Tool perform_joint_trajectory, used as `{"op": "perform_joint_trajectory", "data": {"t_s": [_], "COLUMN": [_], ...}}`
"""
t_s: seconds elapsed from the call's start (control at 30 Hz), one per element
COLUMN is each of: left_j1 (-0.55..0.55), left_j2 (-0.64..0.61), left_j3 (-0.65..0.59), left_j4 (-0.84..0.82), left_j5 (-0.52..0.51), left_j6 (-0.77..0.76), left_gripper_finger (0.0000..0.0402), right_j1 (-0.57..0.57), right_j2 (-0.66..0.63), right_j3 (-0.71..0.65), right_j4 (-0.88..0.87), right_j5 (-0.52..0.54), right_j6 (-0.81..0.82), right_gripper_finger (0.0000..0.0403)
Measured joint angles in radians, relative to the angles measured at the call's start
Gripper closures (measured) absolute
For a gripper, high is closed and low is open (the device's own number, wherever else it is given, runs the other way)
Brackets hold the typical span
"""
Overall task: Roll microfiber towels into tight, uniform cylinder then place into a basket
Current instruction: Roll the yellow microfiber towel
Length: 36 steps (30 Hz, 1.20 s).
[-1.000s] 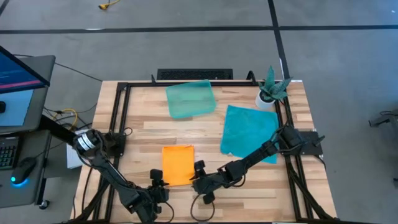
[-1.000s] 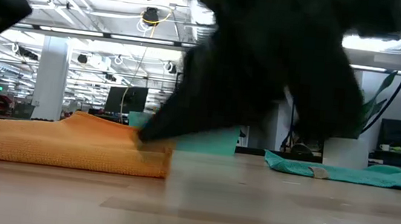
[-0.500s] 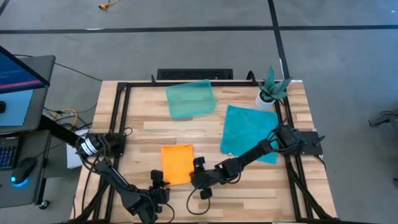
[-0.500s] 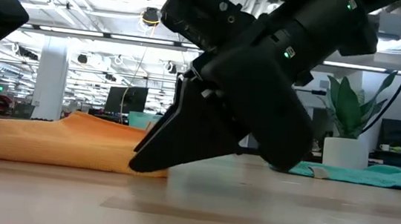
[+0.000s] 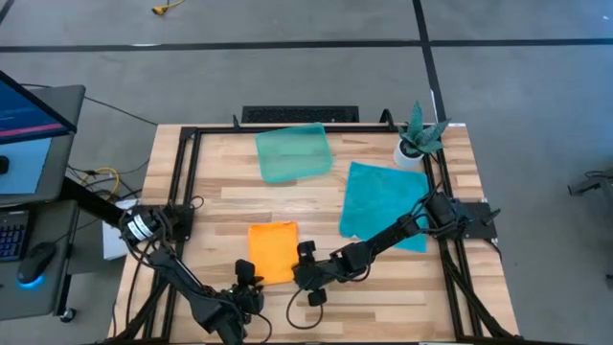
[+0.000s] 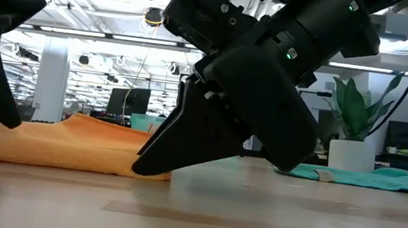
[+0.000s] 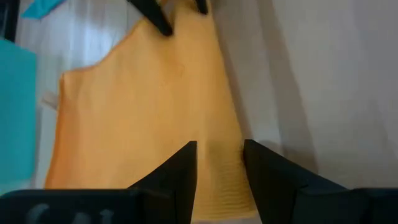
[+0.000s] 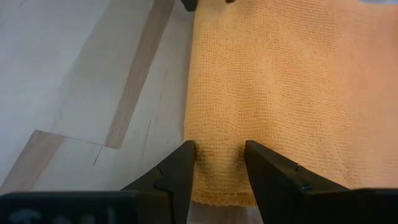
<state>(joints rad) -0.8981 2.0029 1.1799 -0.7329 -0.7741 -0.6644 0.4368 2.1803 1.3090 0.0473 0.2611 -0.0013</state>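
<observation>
The orange towel (image 5: pixel 273 251) lies folded flat near the table's front. My left gripper (image 7: pixel 219 148) stands open at its near left corner, also seen in the high view (image 5: pixel 247 280). My right gripper (image 8: pixel 219 147) stands open at the near right corner (image 5: pixel 305 262). Each has a strip of orange cloth between its fingers. The teal towel (image 5: pixel 383 201) lies spread out at the right. The pale-green basket (image 5: pixel 293 153) sits at the far middle of the table. My left gripper has its fingertips (image 7: pixel 186 155) down on the orange towel's near left corner (image 7: pixel 217 186), slanting down from the left. The cloth lies flat on the table between them. My right gripper has its fingertips (image 8: pixel 185 155) down on the towel's near right corner (image 8: pixel 217 183), slanting down from the right. One fingertip (image 6: pixel 141 170) meets the towel's end at table height. The cloth between the fingers looks slightly puckered.
A small white pot with a green plant (image 5: pixel 416 139) stands at the far right corner. A black frame (image 5: pixel 182 182) runs along the table's left, far and right sides. Bare wood lies between the orange towel and the basket.
My left gripper has rolled at the wrist beside the towel's near left corner, staying in place. My right gripper has edged toward the towel's near right corner and then kept still. The orange towel has not moved.
</observation>
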Motion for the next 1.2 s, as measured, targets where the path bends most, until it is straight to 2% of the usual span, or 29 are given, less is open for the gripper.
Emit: {"op": "perform_joint_trajectory", "data": {"t_s": [0.17,0.47,0.63,0.83,0.9,1.1,1.2], "left_j1": [0.024,0.044,0.045,0.045,0.044,0.026,0.019], "left_j2": [-0.008,-0.01,-0.009,-0.008,-0.009,-0.003,-0.001], "left_j3": [-0.033,-0.061,-0.054,-0.053,-0.053,0.004,0.054], "left_j4": [0.025,0.038,0.033,0.039,0.038,-0.042,-0.081], "left_j5": [0.06,0.071,0.087,0.111,0.112,0.149,0.203], "left_j6": [-0.04,-0.119,-0.142,-0.117,-0.116,-0.116,-0.122], "left_gripper_finger": [0.0276,0.0276,0.0297,0.0367,0.0388,0.0388,0.0385], "right_j1": [0.0,0.0,-0.001,-0.007,-0.007,0.004,0.017], "right_j2": [0.0,0.001,0.002,0.002,0.002,0.006,0.008], "right_j3": [0.0,0.0,0.0,0.0,0.0,0.039,0.072], "right_j4": [-0.001,-0.001,-0.001,0.0,0.001,-0.03,-0.052], "right_j5": [-0.001,-0.019,-0.057,-0.11,-0.115,-0.141,-0.179], "right_j6": [0.002,0.002,0.002,0.001,-0.006,-0.006,-0.006], "right_gripper_finger": [0.0234,0.0244,0.0296,0.0376,0.0392,0.0375,0.0377]}}
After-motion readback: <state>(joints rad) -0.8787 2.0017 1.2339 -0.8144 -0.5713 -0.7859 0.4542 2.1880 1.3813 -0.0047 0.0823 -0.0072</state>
